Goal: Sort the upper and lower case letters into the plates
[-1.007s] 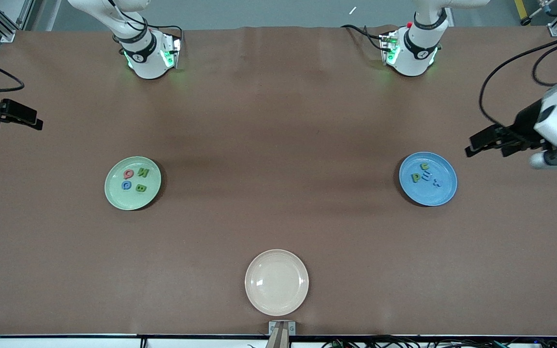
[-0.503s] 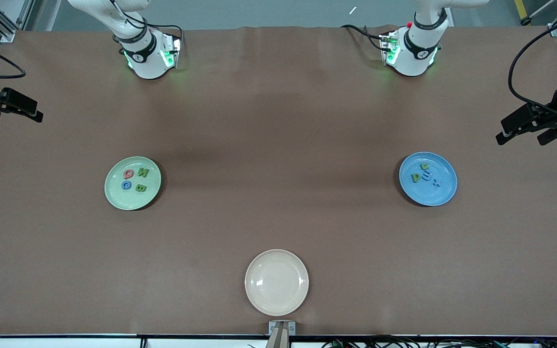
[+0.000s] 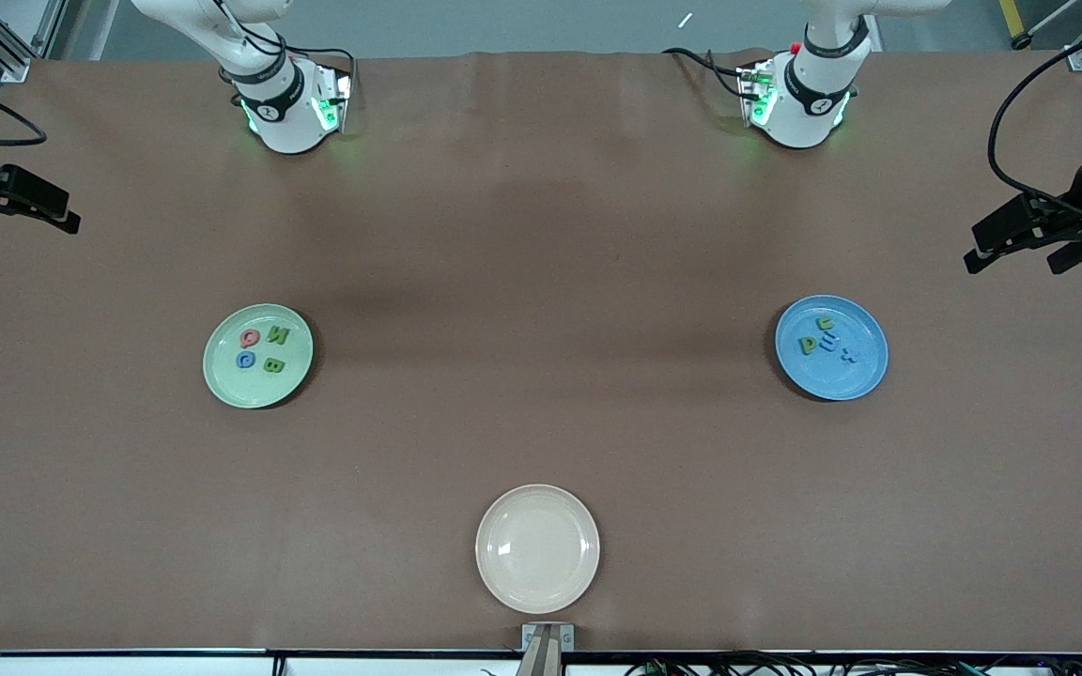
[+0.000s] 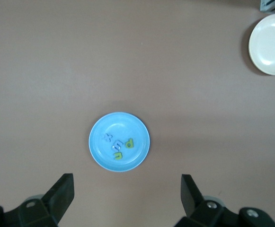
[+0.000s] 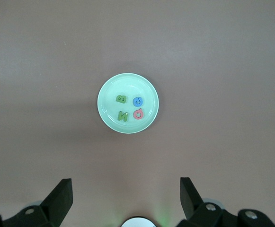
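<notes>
plates: green (image 3: 257,356) four letters | blue (image 3: 831,347) four letters

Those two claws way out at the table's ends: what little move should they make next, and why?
Probably none beyond parking. All letters already lie in the green plate and the blue plate; the cream plate holds none. The left claw and right claw hang open and empty, each over its own end of the table, so I would let both wait there.

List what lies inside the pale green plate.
The pale green plate holds four letter pieces: a green B, a green N, a blue one and a pink one. Nothing covers them.
</notes>
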